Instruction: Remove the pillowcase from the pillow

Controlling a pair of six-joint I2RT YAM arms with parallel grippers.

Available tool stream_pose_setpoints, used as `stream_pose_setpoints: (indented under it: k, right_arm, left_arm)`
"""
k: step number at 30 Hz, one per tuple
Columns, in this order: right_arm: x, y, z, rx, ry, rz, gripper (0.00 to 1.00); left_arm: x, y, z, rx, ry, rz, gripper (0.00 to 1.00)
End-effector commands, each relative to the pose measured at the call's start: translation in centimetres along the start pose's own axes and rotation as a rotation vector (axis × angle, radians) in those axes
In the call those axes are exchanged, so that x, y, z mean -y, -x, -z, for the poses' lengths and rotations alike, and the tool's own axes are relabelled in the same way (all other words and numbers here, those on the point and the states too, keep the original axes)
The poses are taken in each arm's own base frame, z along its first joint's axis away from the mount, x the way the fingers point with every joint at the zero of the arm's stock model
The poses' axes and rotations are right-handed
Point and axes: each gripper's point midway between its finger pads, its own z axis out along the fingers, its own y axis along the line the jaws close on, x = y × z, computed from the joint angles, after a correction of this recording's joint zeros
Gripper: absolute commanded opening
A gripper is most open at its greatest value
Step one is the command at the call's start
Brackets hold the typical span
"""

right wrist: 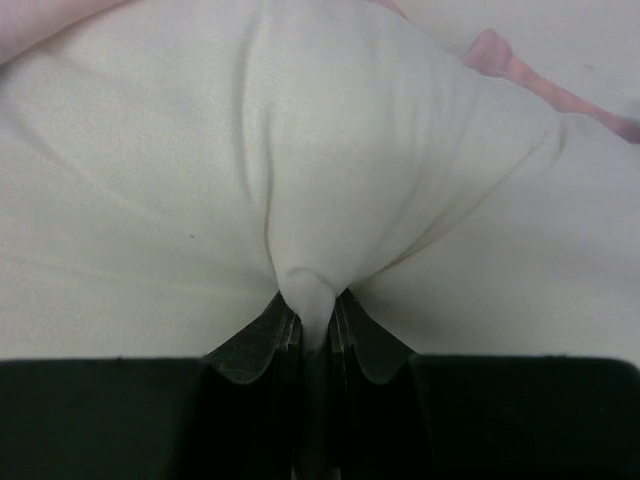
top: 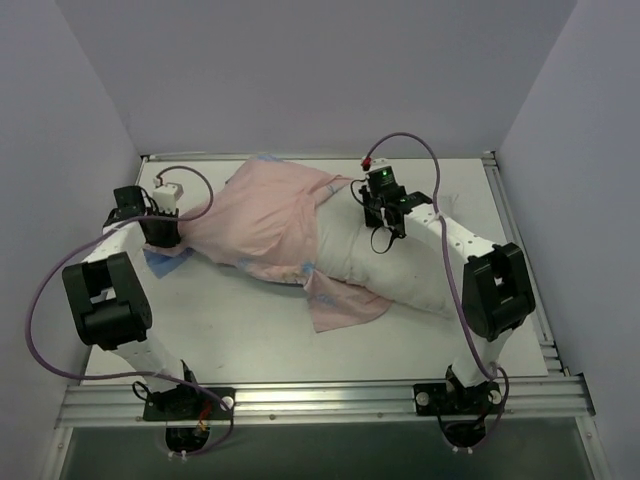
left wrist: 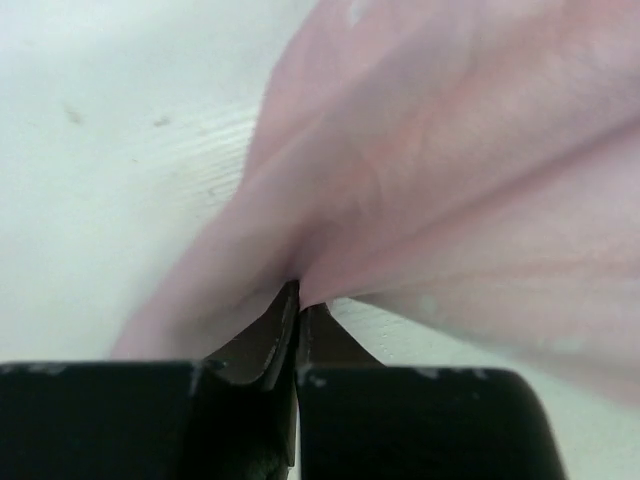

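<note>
The pillowcase (top: pixel 262 218) lies across the table's middle left, its pale pink reverse side up, with a flap (top: pixel 342 305) at the front. A blue printed bit (top: pixel 162 262) shows at the left. The white pillow (top: pixel 390 262) sticks out of it to the right. My left gripper (top: pixel 172 232) is shut on the pillowcase's left end, seen pinched in the left wrist view (left wrist: pixel 297 300). My right gripper (top: pixel 382 214) is shut on a fold of the pillow (right wrist: pixel 330 180) near its far end, the fabric pinched between the fingers (right wrist: pixel 312 310).
The white table (top: pixel 230 335) is ringed by a metal rail (top: pixel 320 395) at the front and grey walls on three sides. A pink strip of the pillowcase (right wrist: pixel 530 75) shows past the pillow in the right wrist view.
</note>
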Motion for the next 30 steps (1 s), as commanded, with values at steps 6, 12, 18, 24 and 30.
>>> stream_pose_setpoints:
  k: [6, 12, 18, 24, 30]
  right_arm:
    - [13.5, -5.8, 1.0, -0.235, -0.447, -0.009, 0.00]
    - [15.4, -3.8, 3.0, -0.189, -0.474, -0.028, 0.00]
    - [16.9, -1.0, 7.0, -0.070, -0.481, -0.096, 0.00]
    - [16.7, 3.8, 13.4, 0.104, -0.472, -0.138, 0.00]
    - [20.2, 1.7, 14.3, 0.048, -0.642, -0.155, 0.00]
  left_arm:
    - [-4.3, 10.9, 10.8, 0.381, 0.295, -0.012, 0.02]
    - [-5.1, 15.2, 18.5, 0.520, 0.344, 0.026, 0.02]
    - [-5.8, 18.4, 27.0, 0.656, 0.452, -0.006, 0.02]
    - [-7.8, 19.8, 32.6, 0.708, 0.548, 0.016, 0.02]
    - [-9.1, 20.2, 36.5, 0.771, 0.608, 0.029, 0.02]
